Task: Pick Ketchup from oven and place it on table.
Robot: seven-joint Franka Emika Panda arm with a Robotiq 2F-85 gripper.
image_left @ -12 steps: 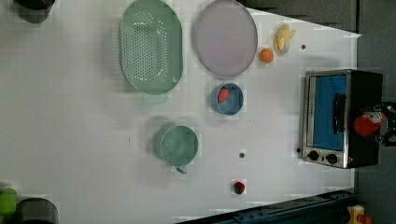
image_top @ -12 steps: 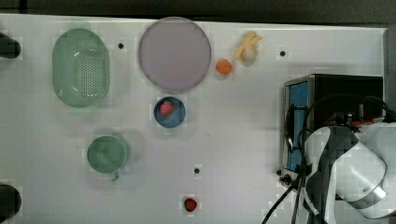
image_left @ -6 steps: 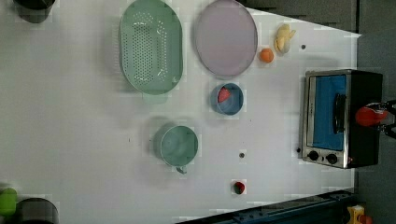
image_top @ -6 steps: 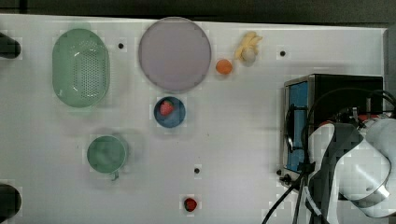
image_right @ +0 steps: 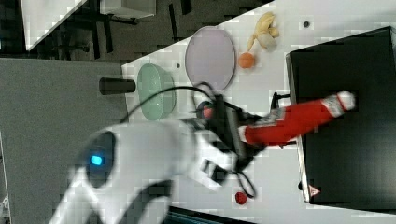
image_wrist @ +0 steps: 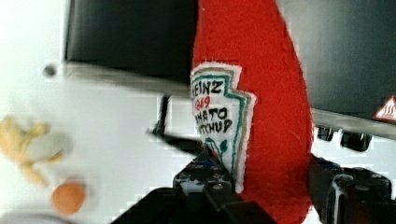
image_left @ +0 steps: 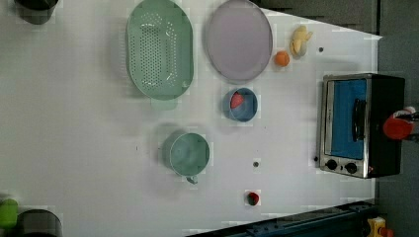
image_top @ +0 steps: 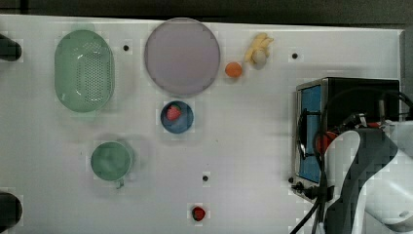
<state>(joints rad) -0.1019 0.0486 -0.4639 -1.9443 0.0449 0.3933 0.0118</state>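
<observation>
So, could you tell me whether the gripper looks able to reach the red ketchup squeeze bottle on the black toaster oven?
Yes, apparently: the gripper is closed on the ketchup bottle above the oven.

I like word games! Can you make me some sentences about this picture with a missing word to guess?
1. The gripper is closed around a red bottle of ____.
2. The bottle is above the top of the black ____.
3. The small blue bowl holds one red ____.
4. Next to the orange ball on the table lies a yellow ____.

Missing words: ketchup; oven; strawberry; banana
</observation>
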